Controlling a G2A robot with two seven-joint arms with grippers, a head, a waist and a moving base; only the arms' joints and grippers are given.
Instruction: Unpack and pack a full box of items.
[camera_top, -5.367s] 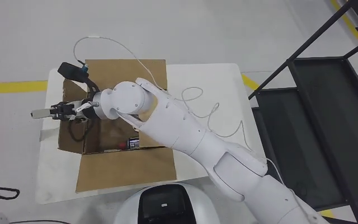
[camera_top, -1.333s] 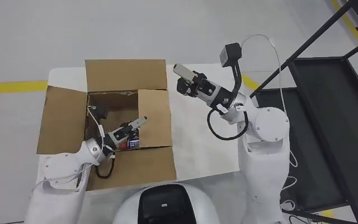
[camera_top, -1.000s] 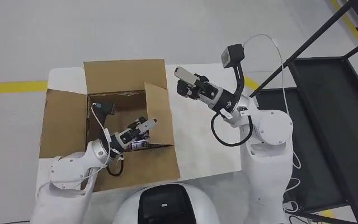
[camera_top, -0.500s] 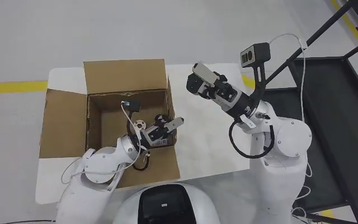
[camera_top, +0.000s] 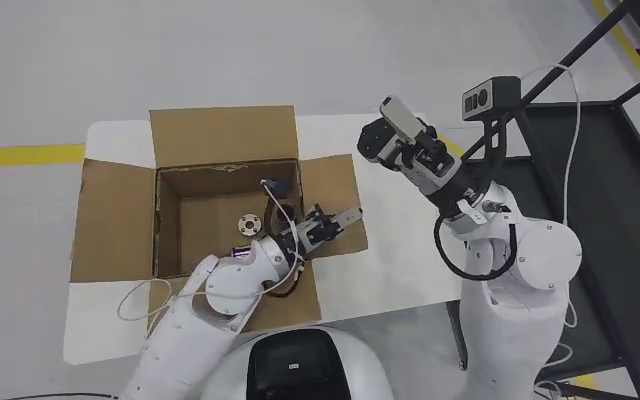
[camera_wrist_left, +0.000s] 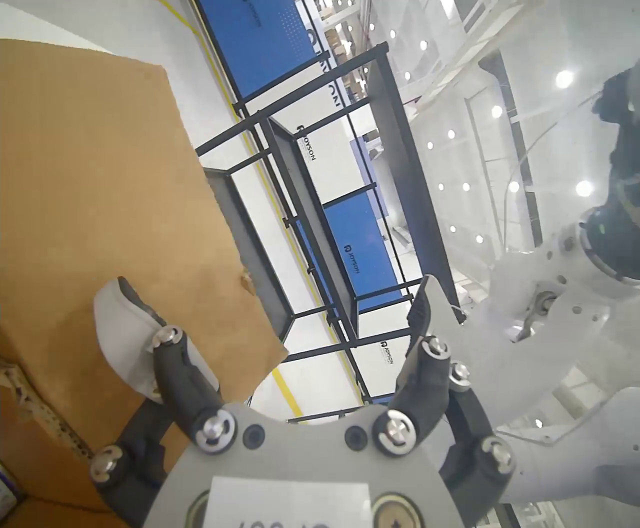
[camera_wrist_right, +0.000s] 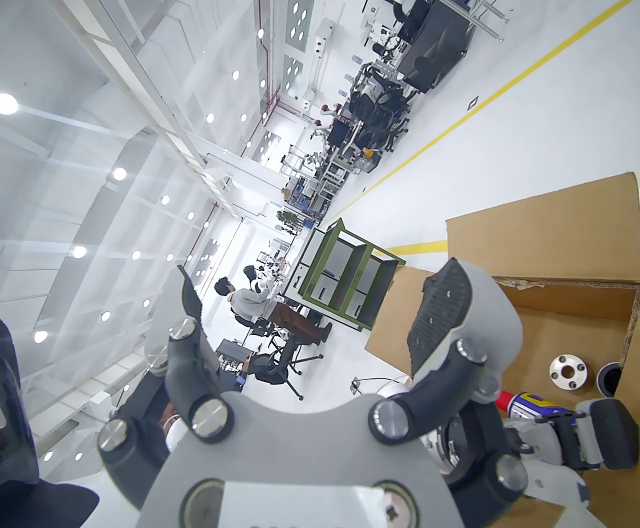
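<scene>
the left claw (camera_top: 335, 219) hangs spread and empty over the 3 o'clock flap (camera_top: 338, 185) of the brown cardboard box (camera_top: 225, 135). one finger (camera_wrist_left: 125, 320) lies against the cardboard, though i cannot tell if it presses. the right claw (camera_top: 395, 120) is spread too, with nothing between its pads. it is held in the air above the white table (camera_top: 385, 265) toward 2 o'clock, well apart from the box.

the box sits on the 9 o'clock half of the table, mouth up, flaps folded outward. its opening looks a little longer along the 9-to-3 line than along 12-to-6. on its floor a round silver metal flange (camera_top: 247, 222) lies flat near the middle, bore pointing up. a spray can with a blue and yellow label (camera_wrist_right: 532, 402) lies on its side at the 6 o'clock wall. its long axis seems to run along that wall, but i cannot tell which way its cap points.

the flange is likely dense for its size, stiff and smooth. lying flat it offers little to grip, so a pinch across its rim looks best. the can is probably light, thin-walled, slick and apt to roll. it is best taken across mid-body with the jaws square to its long axis. the flaps are light and springy, easier pushed than gripped.
</scene>
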